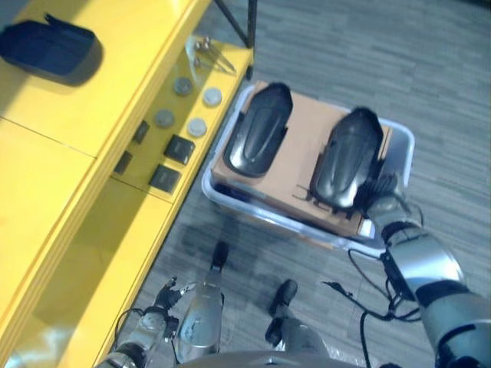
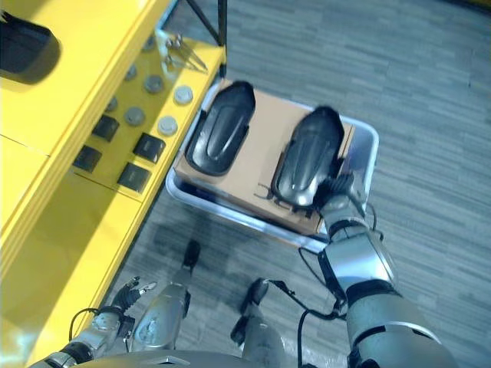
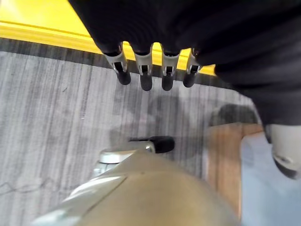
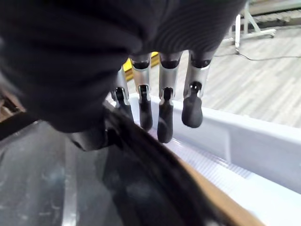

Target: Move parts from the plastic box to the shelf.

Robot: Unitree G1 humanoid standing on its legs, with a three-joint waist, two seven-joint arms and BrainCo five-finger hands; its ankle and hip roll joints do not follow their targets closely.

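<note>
Reaching for the pick, by my read: left eye view has the right hand (image 1: 383,201) at the near end of the right-side glossy black moulded plastic part (image 1: 347,159), which lies on a brown cardboard box (image 1: 307,138) inside the pale translucent plastic box (image 1: 403,138) on the grey floor. A second identical black part (image 1: 259,129) lies beside it on the same cardboard box, nearer the yellow shelf (image 1: 92,107). A third black part (image 1: 50,47) sits on the shelf's top level. A lower shelf level carries small grey round discs (image 1: 197,126), small black square blocks (image 1: 179,148) and a few metal pieces (image 1: 211,52). Left hand (image 1: 170,295) hangs low by the shelf's front edge, idle.

Right eye view: same layout; right hand touches or nearly touches the part's near tip, grasp itself hidden behind the wrist.

Left wrist view: left hand's fingers (image 3: 143,75) are straight and relaxed over the floor, holding nothing; yellow shelf edge beyond.

Right wrist view: right hand's fingers (image 4: 164,113) extend straight, side by side, tips down between the part's dark curved edge and the box's white wall. Not curled round anything yet.

Next move, as a judgement: hook fingers under the part's rim, bring the thumb onto it, lift clear of the box wall, swing to the shelf. Glossy shell looks slippery; needs a firm pinch.
</note>
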